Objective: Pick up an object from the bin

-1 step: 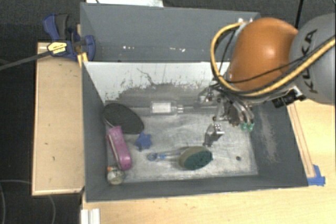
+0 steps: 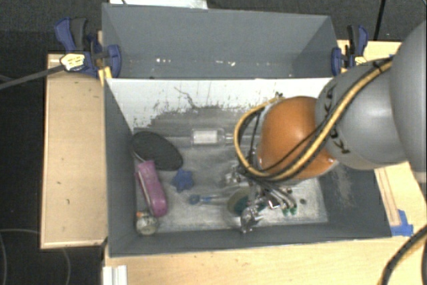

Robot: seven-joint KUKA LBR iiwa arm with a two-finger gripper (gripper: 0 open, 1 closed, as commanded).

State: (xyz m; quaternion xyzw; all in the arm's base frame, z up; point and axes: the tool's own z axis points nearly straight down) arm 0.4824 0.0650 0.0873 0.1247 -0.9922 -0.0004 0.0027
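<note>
Nearest the camera, just behind the front wall of the bin (image 2: 220, 243), the gripper (image 2: 257, 210) is down low over the floor, a little right of the middle. Cables and metal parts crowd it, and I cannot tell whether it is wide or narrow; nothing can be seen held in it.

Touching it or just beside it, on the side away from the arm, lies a dark round thing (image 2: 235, 203) (greenish, perhaps a cap or a ball). That is the thing closest to the gripper and, as I judge it, the likeliest one to be picked. Being round, it has no long axis to line up with. The coming move therefore turns on one point: the thing lies slightly toward the bin's left end, not squarely under the gripper. Some green bits (image 2: 291, 210) lie on the gripper's other side.

Further along the front, a thin blue stick (image 2: 202, 198) lies flat with one end toward the dark round thing. In the front left corner sits a small clear ball (image 2: 145, 223). Behind it a long pink thing (image 2: 152, 187) runs front to back, with a blue lump (image 2: 182, 179) beside it.

Further back lie a black oval (image 2: 158, 149) and a clear tube (image 2: 207, 137), both well apart from the gripper. The arm's orange cover (image 2: 290, 137) hangs over the right half.
</note>
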